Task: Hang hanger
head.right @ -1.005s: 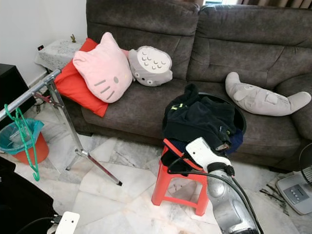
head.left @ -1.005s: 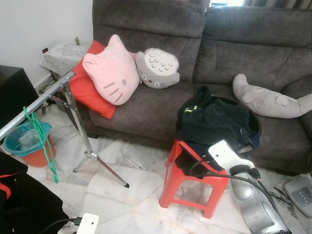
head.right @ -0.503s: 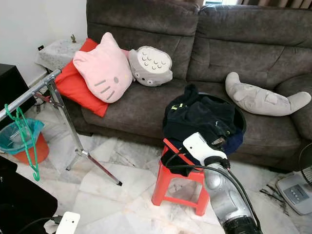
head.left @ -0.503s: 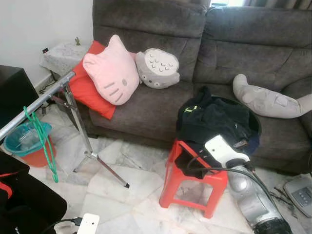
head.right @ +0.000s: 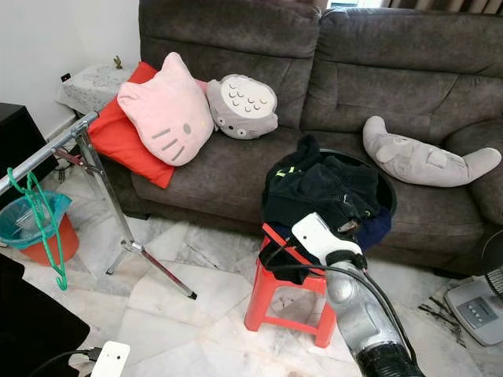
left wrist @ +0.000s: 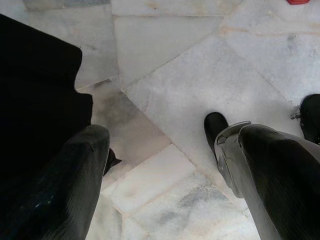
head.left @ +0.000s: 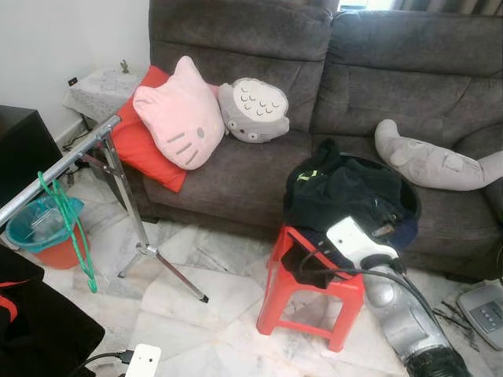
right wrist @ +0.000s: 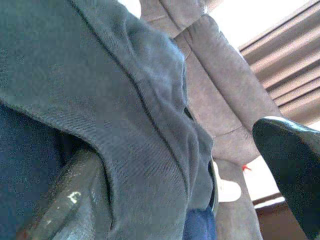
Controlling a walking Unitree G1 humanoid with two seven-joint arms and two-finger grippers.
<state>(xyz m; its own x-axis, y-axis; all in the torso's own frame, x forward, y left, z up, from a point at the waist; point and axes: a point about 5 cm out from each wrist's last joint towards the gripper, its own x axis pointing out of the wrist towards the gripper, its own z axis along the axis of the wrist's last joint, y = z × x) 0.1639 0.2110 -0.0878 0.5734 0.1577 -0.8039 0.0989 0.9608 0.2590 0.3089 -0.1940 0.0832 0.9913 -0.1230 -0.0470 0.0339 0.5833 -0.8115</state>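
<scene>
The right arm (head.left: 393, 302) has pushed up and forward from the lower right of the frame, and its white wrist now sits right against the pile of dark clothes (head.left: 346, 192) on the red stool (head.left: 310, 294). The right gripper (right wrist: 200, 165) has gone into the cloth, fingers spread with fabric draped between them. At lower left, the black mass (head.left: 43, 334) has stayed at about the same height.
</scene>
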